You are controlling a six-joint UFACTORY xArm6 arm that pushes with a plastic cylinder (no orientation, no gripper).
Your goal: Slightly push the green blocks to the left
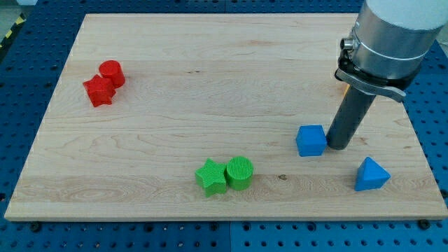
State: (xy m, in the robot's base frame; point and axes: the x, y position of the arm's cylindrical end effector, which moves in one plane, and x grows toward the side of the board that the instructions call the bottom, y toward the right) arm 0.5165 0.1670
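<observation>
A green star block [211, 176] and a green cylinder block [239, 173] sit side by side, touching, near the view's bottom middle of the wooden board [175, 98]. My tip [338, 145] rests on the board at the view's right, just right of a blue cube [311, 140] and close against it. The tip is well to the right of and slightly above the green blocks.
A blue triangular block [370, 175] lies at the view's bottom right. A red cylinder [111, 73] and a red star block [99, 91] touch at the view's upper left. A small orange piece [344, 87] peeks out behind the arm.
</observation>
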